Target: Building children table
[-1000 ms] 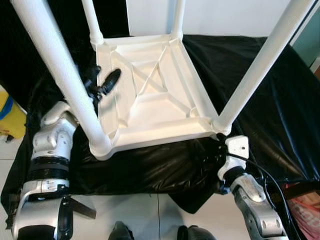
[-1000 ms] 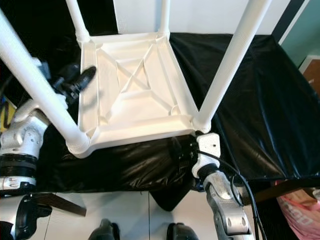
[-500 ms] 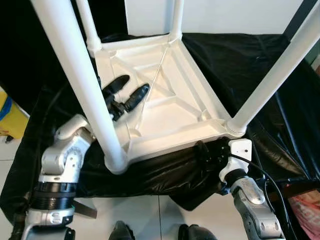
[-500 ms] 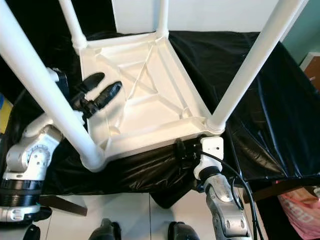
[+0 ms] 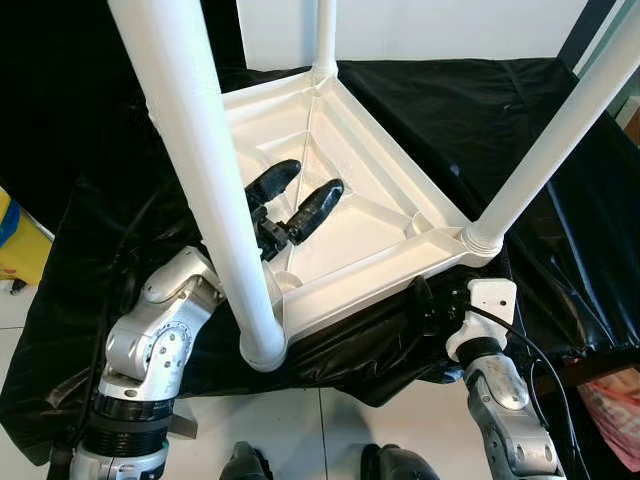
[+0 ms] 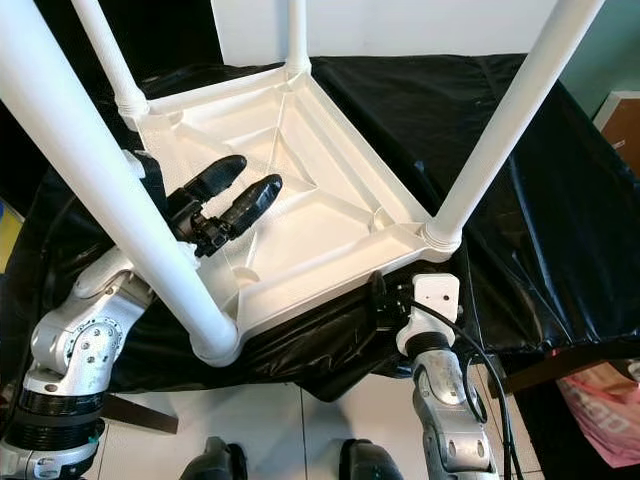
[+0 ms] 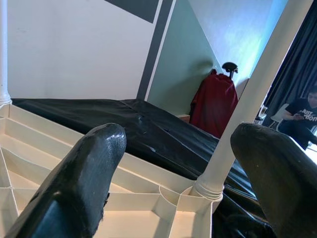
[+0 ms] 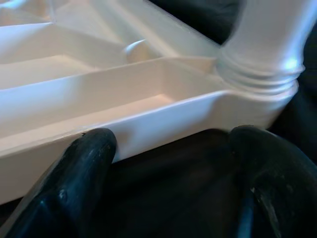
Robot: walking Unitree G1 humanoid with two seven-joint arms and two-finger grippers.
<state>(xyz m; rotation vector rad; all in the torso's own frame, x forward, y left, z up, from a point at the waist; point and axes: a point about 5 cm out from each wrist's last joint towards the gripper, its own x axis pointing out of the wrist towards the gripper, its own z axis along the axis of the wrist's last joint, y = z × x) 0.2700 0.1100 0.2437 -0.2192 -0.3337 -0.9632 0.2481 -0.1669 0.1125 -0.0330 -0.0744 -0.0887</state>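
White plastic table point(image 5: 350, 200) lies upside-down on black cloth point(image 5: 480, 110), legs up. Left gripper point(image 5: 292, 200) hovers spread over the ribbed underside; right gripper point(image 8: 163, 173) spread beneath the corner rim. Likely light, rigid, slippery; rim offers best hold.

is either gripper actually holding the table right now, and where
Nothing is held. The left gripper is open over the ribbed underside of the upturned white table. The right gripper is open beside the near rim, at the corner leg.
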